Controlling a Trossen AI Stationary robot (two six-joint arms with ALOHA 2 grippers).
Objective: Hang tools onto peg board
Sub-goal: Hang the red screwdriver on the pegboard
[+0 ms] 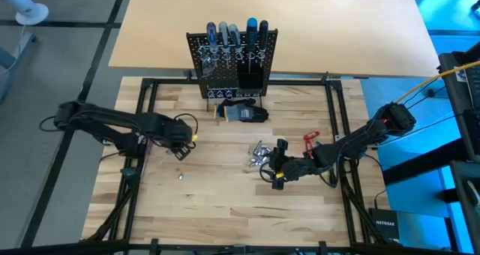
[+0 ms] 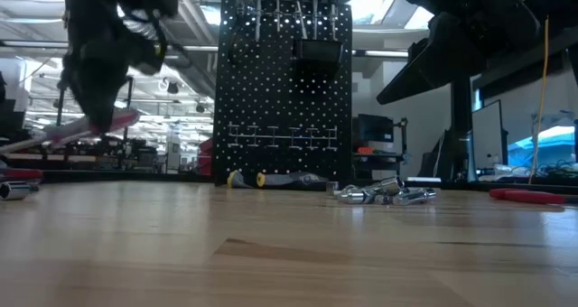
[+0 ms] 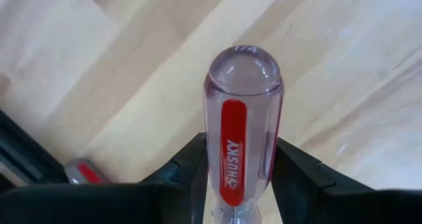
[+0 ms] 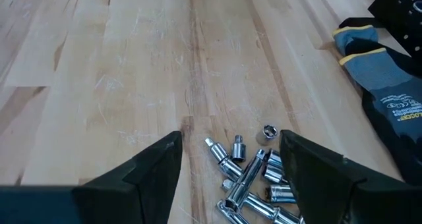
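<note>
Closest to the left wrist camera is a screwdriver (image 3: 241,138) with a clear handle and a red stripe; the left gripper (image 3: 241,184) has its jaws clamped on this handle from both sides. From above, the left gripper (image 1: 180,139) is over the left part of the tabletop (image 1: 217,187), and in the low view the screwdriver (image 2: 90,128) is held in the air, tilted, above the wood.

From above, the right gripper (image 1: 279,165) is low over the right part of the tabletop, with its jaws wide apart and nothing between them. Just beside it lies a small heap of shiny sockets (image 4: 254,174) – they rest on the wood, right in front of the open jaws. A red-handled tool (image 1: 310,139) lies near the right arm.

At the far edge of the tabletop the peg board (image 1: 232,56) stands upright. Several screwdrivers (image 1: 236,34) with black, grey and blue handles already hang in its top row, and a black bin (image 1: 251,79) is fixed on its right half. At the foot of the board lies a dark grey glove (image 1: 244,111) – it has a yellow edge and lies flat on the wood, apart from the sockets.
</note>
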